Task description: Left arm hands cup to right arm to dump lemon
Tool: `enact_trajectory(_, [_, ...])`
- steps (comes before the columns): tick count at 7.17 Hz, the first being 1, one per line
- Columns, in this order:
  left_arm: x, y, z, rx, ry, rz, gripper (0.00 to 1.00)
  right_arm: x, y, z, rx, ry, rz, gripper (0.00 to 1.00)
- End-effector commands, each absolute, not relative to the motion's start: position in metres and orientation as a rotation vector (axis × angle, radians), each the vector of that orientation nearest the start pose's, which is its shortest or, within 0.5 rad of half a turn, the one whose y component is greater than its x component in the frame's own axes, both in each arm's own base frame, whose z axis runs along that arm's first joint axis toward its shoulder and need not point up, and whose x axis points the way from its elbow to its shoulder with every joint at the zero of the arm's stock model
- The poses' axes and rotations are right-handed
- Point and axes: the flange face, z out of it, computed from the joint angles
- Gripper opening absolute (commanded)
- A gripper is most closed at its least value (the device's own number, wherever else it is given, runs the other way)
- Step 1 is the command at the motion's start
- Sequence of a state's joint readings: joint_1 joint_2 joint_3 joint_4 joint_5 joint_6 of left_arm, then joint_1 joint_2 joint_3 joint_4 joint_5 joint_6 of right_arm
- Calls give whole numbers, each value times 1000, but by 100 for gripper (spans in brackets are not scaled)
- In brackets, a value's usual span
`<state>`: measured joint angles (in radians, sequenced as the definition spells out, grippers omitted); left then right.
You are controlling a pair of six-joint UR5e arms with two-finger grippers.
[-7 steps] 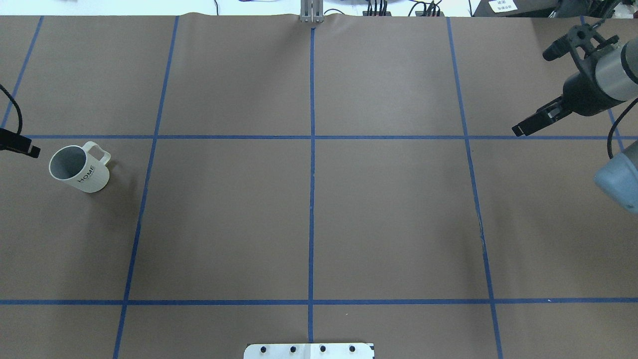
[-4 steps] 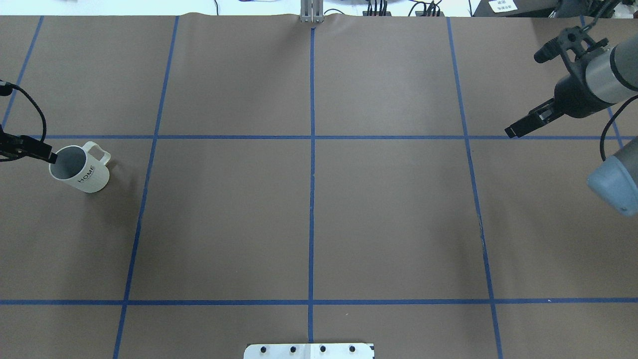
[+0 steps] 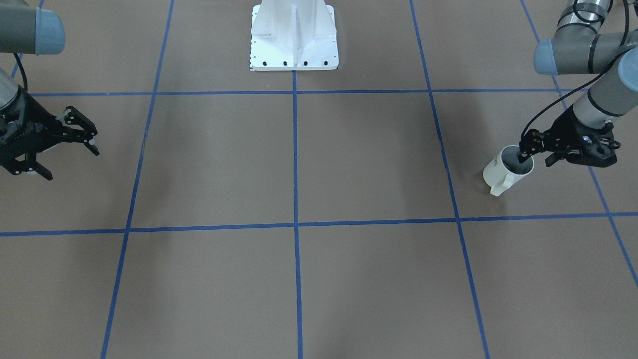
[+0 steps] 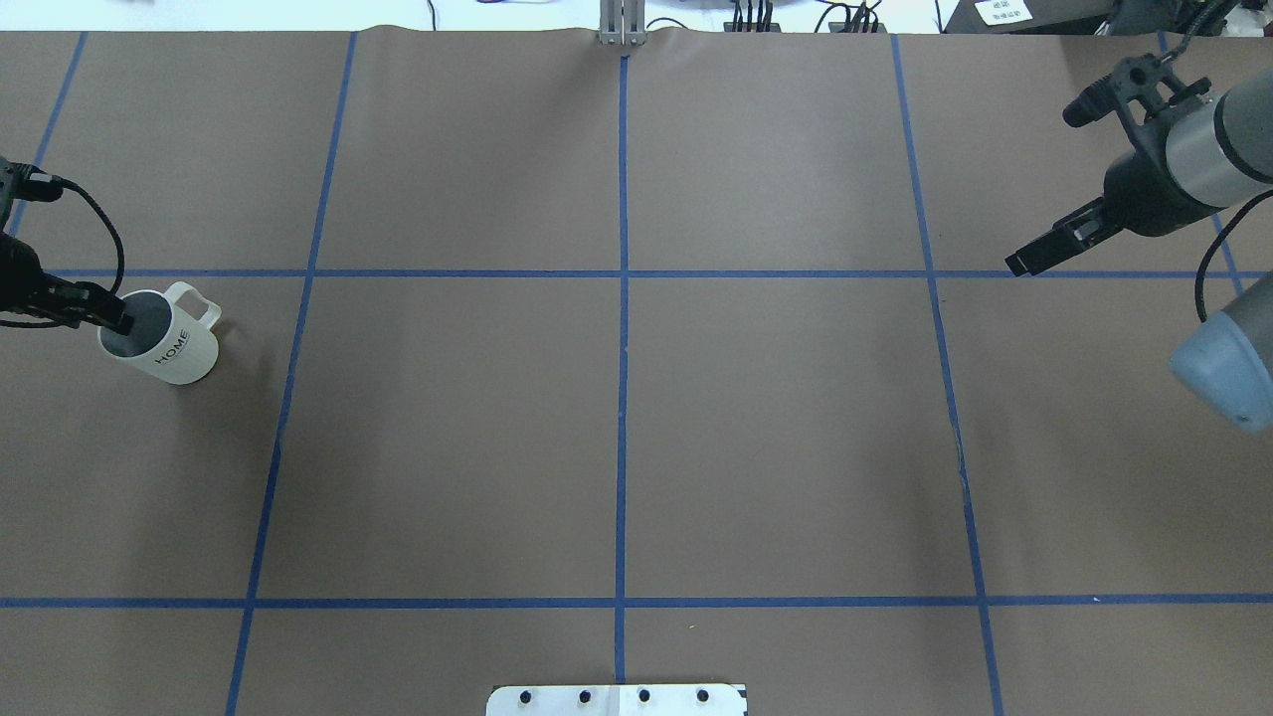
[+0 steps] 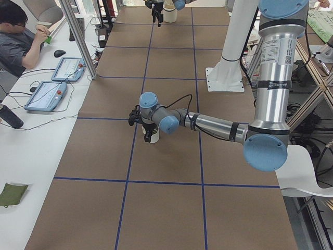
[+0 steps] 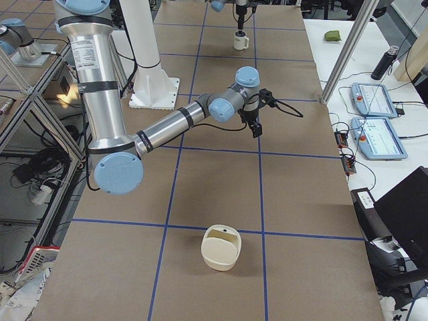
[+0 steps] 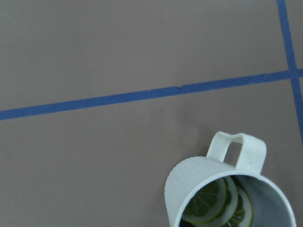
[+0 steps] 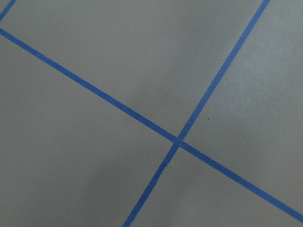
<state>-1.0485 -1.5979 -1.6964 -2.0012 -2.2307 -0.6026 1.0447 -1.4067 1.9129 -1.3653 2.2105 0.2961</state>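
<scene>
Left gripper (image 3: 535,159) spread, one finger at cup (image 3: 500,175) mouth, other outside wall. Cup upright on desk (image 3: 349,164), lemon slices (image 7: 215,204) inside. Risk: rim pinch slips, cup tilts, slices spill early. Right gripper (image 3: 72,163) spread, well apart.

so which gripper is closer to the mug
Left. The left gripper is right at the mug, at its rim; the right gripper is far across the table.

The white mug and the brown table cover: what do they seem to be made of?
The mug looks like ceramic, perhaps hard plastic: thick white wall, dull sheen. The table cover looks like matte paper: no shine, slightly wavy far edge.
</scene>
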Motion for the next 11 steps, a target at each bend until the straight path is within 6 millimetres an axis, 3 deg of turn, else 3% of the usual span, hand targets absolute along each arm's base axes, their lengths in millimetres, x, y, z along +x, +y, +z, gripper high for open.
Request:
enact_trajectory(1, [201,-491,537,135,842,120,0,-207,-504,387,388,-841,-441,99])
enact_trajectory(4, [198,-488,527,142,857,124,0,-208,-506,379,414,-849,-448,99])
enact_trajectory(6, [193,-481,489,122,900,129,0,-215,-511,376,540,-885,-491,99])
enact_trajectory(7, [177,-489,476,80,933,-8,0,-226,-515,372,630,-859,-497,99])
enact_trajectory(9, [195,-522,393,-33,1045,-325,0,-280,-513,345,730,-831,-519,99])
enact_trajectory(11, [217,-559,309,-158,1129,-607,0,-318,-515,288,826,-846,-547,99])
